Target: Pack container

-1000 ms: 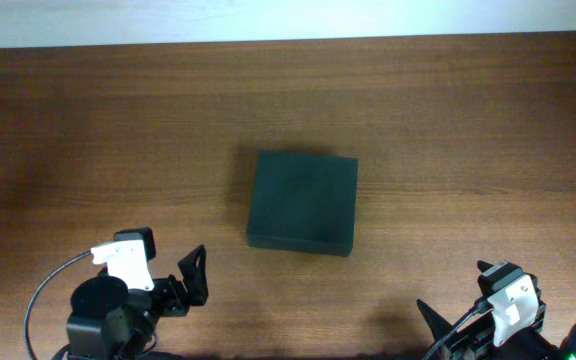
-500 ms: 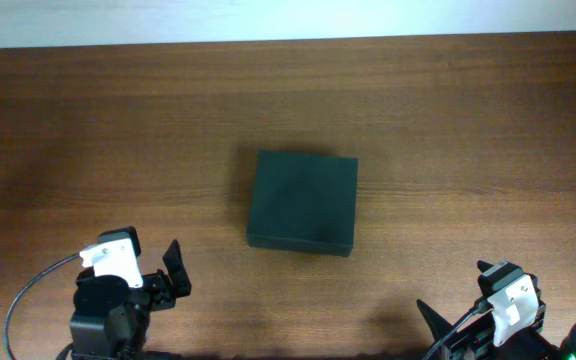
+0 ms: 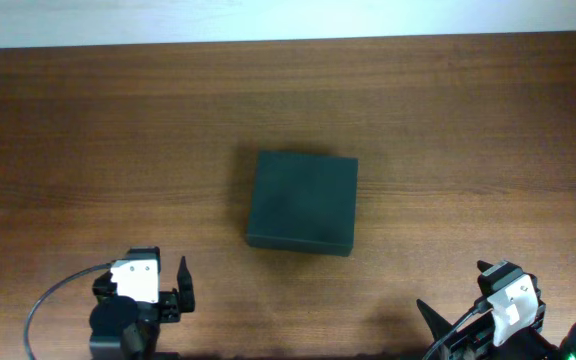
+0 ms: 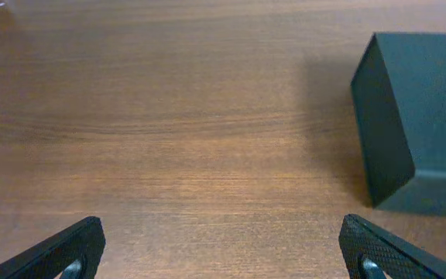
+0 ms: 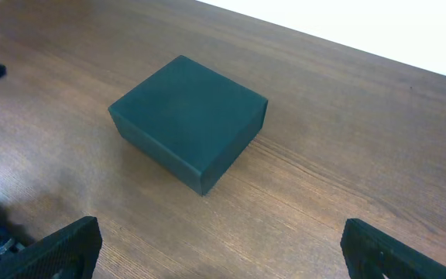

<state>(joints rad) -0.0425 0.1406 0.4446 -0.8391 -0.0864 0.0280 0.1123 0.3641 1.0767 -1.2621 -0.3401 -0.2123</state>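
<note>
The container [image 3: 302, 202] is a dark green-black matte box with its lid shut, resting in the middle of the wooden table. It shows at the right edge of the left wrist view [image 4: 416, 124] and in the upper middle of the right wrist view [image 5: 188, 120]. My left gripper [image 3: 173, 290] is open and empty near the front edge, left of the container. Its fingertips frame bare wood in its own view [image 4: 223, 248]. My right gripper [image 3: 448, 325] is open and empty at the front right, fingers wide apart over bare wood in its own view [image 5: 223, 248].
The wooden table [image 3: 118, 130] carries nothing else in view. A pale wall strip [image 3: 268, 18] runs along its far edge. A grey cable [image 3: 53, 295] loops beside the left arm at the front left.
My left arm has pulled back toward the front edge and swung its gripper from pointing slightly left to pointing straight ahead. The right arm and the container have not moved.
</note>
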